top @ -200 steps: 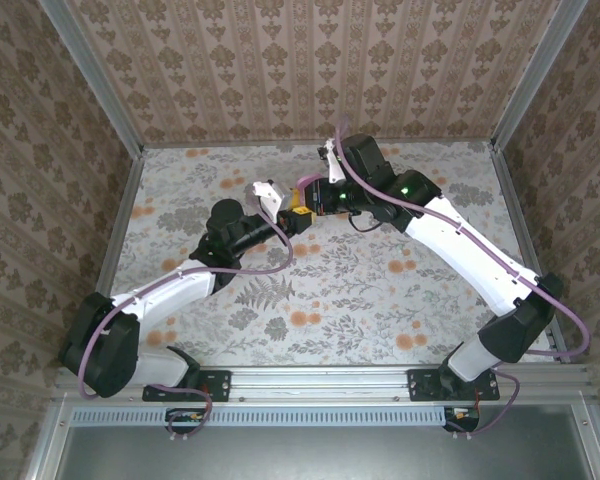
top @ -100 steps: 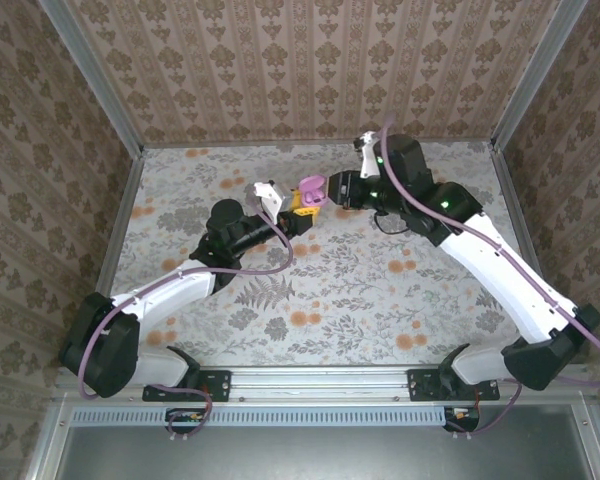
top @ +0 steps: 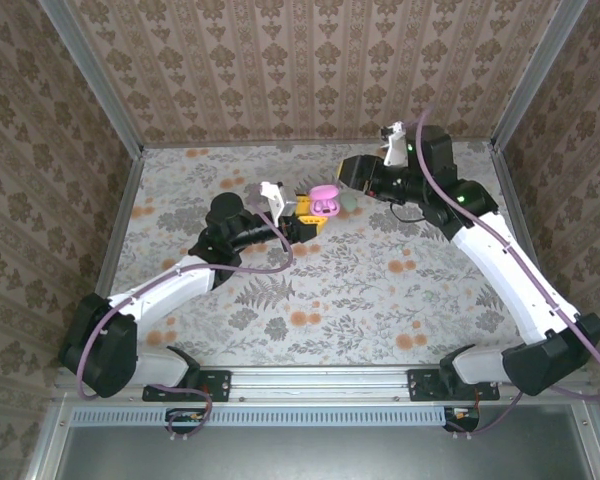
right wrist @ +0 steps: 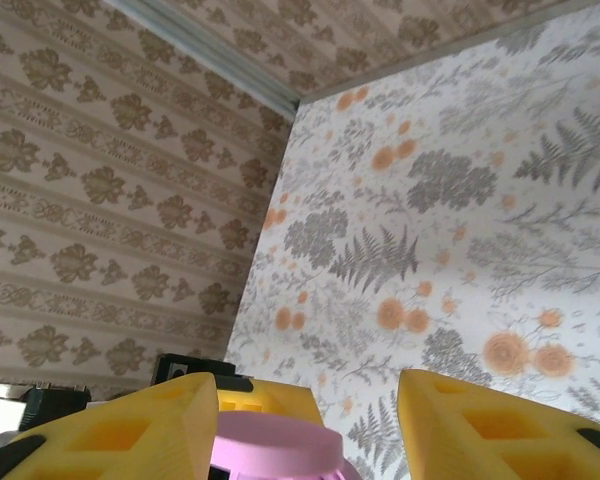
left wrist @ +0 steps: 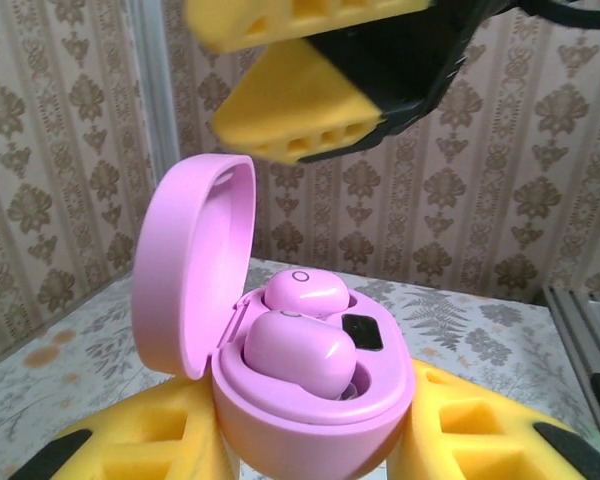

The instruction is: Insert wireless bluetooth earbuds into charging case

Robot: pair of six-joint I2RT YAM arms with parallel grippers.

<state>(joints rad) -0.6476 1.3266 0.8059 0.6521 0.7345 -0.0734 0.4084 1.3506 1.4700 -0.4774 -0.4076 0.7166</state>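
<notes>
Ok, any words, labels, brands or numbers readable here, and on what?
No readable text.
The open pink oval plastic charging case shows no lettering.
The rear pink earbud carries only a small ring mark, not a clear letter.
The dark rectangle inside the case is too small to read.

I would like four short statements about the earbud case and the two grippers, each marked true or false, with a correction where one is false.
1. The lid of the pink case stands open. True.
2. Two pink earbuds sit inside the case. True.
3. The right gripper is clamped on the case. False: its fingers stand apart, clear of the case; the left gripper holds it.
4. The case lies on the table. False: it is held above the table between the left gripper's yellow fingers.
</notes>
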